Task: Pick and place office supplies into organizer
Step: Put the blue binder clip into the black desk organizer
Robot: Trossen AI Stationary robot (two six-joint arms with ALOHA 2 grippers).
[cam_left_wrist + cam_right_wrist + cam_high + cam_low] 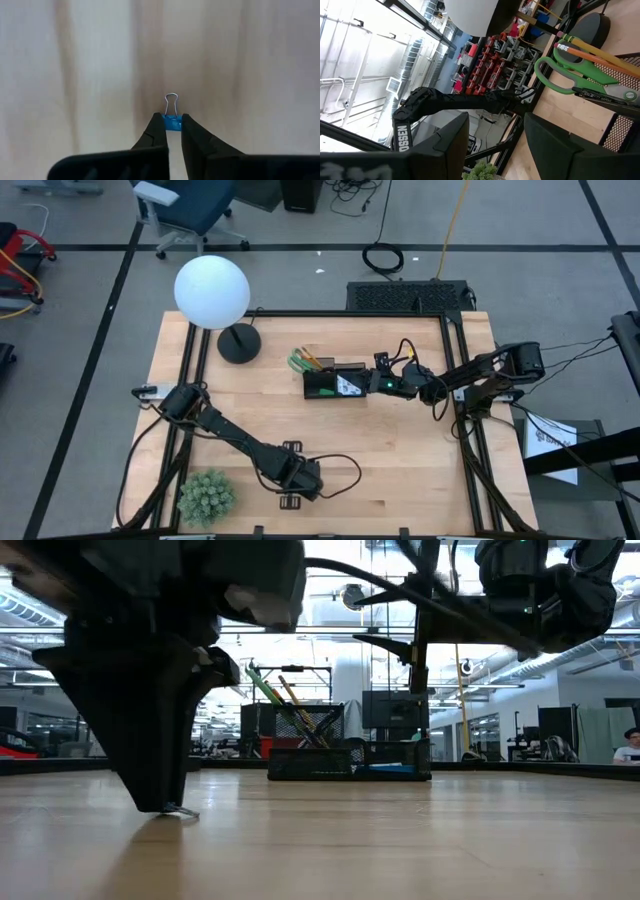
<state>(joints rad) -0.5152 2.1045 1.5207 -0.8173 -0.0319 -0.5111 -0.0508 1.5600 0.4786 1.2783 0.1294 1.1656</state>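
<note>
Left gripper (172, 124) down at the table's (400, 470) near edge, fingers clamped together on a tiny blue binder clip (172, 120), wire loop poking out ahead. Right gripper (372, 383) hovering over the black organizer (335, 384) mid-table, fingers apart, holding nothing. Green-handled scissors (570, 75) and orange pencils (592, 54) standing tilted in the organizer's left end

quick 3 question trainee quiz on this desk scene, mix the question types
1. True or false: the left pincer is shut on the blue binder clip.
2. Which pincer hangs by the organizer? A left B right
3. Fill in: the scissors in the organizer have ____ handles.

Key: 1 true. 2 B, the right pincer. 3 green.
</note>
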